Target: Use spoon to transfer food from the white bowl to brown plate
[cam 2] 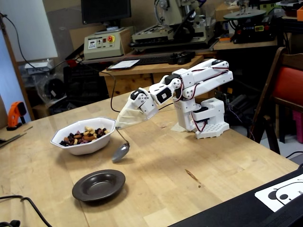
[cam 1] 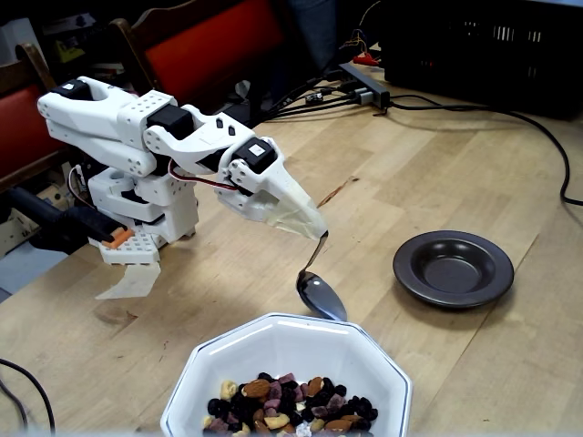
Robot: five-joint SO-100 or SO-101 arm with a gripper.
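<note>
Nearby, spoon beside white bowl, brown plate apart.

White arm, black servos, tape-wrapped pincer

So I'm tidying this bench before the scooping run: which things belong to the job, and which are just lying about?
Job: shiny silver metal spoon, white octagonal bowl, mixed nuts and raisins, dark brown round plate, tape-wrapped gripper.

Lying about: black cables, orange tool, black crate.

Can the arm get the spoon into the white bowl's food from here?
Probably yes: the spoon hangs just outside the white bowl rim, nothing between it and the food.
</note>
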